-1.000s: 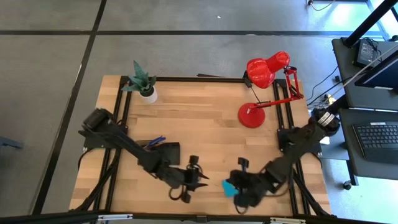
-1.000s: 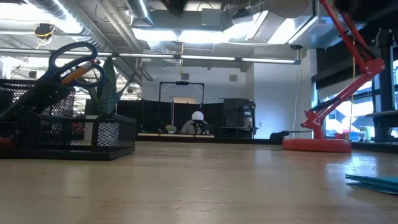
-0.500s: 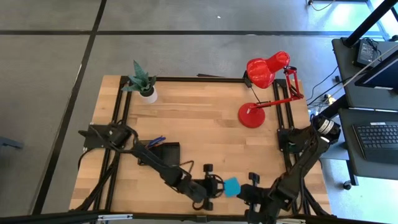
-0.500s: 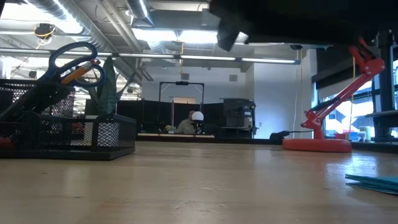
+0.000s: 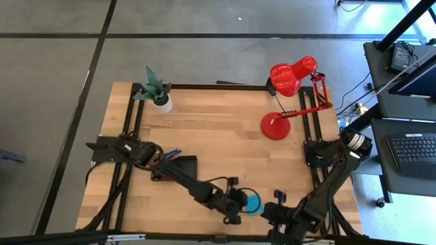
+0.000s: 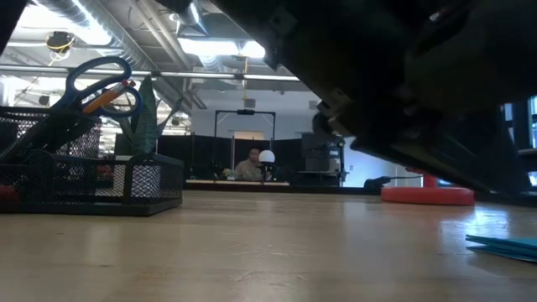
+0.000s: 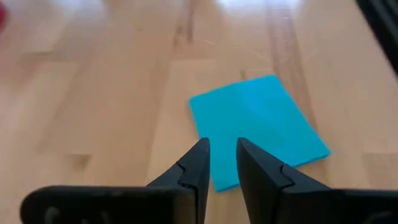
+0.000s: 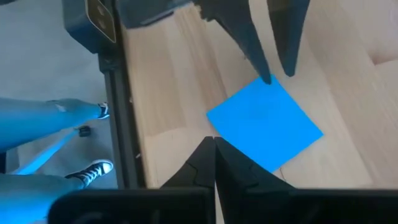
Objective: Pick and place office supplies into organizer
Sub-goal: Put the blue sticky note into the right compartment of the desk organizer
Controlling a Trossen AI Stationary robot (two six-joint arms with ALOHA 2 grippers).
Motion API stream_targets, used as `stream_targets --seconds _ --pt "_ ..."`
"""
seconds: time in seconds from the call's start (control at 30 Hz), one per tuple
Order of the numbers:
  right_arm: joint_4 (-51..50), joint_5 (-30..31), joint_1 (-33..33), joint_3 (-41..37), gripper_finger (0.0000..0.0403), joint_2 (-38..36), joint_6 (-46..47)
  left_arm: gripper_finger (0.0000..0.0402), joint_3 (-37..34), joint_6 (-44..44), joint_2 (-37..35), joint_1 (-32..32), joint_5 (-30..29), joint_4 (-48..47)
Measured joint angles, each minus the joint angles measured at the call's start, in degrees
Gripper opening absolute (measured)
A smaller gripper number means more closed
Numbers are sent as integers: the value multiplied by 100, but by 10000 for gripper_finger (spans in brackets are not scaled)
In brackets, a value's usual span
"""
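Observation:
The blue sticky-note pad (image 5: 255, 202) (image 7: 258, 127) (image 8: 264, 124) lies flat on the wood near the table's front edge; its edge also shows in the low view (image 6: 503, 243). My left gripper (image 5: 240, 203) (image 7: 222, 152) hovers at the pad's left side, slanting down, its fingers open by a narrow gap. My right gripper (image 5: 276, 206) (image 8: 214, 146) is shut, just right of the pad. The black mesh organizer (image 5: 178, 165) (image 6: 92, 180) stands at the left and holds the blue-handled scissors (image 6: 101, 80) and an orange pencil (image 6: 107, 99). My left gripper has its fingertips (image 8: 268, 76) right at one corner of the pad (image 8: 273, 84), slanting down from the table's left. Whether they touch it, I cannot tell. The pad lies flat on the table.
A red desk lamp (image 5: 289, 102) stands at the back right and a potted plant (image 5: 155, 88) at the back left. A person's legs and sneakers (image 8: 93, 112) show beyond the table's frame rail (image 8: 121, 112). My left arm's dark bulk (image 6: 403, 92) fills the low view's upper right.
My left gripper has moved toward the table's right and near edges and down, reaching the pad's left side. My right gripper has drawn back from over the pad toward the right, and is still moving. The pad has stayed where it was.

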Motion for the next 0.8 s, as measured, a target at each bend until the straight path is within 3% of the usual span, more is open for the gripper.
stream_targets --seconds 0.1,0.5,0.7,0.8 --pt "-4 -41 0 0 8 93 2 66 0 -2 0 59 343 -1" --pt "203 -80 0 -2 8 635 -27 44 0 -80 49 168 405 -212" --pt "201 -110 0 -4 8 753 -20 40 -4 -92 172 208 975 -125" --pt "197 -108 -2 -4 8 755 -14 40 4 -55 219 200 915 -33"
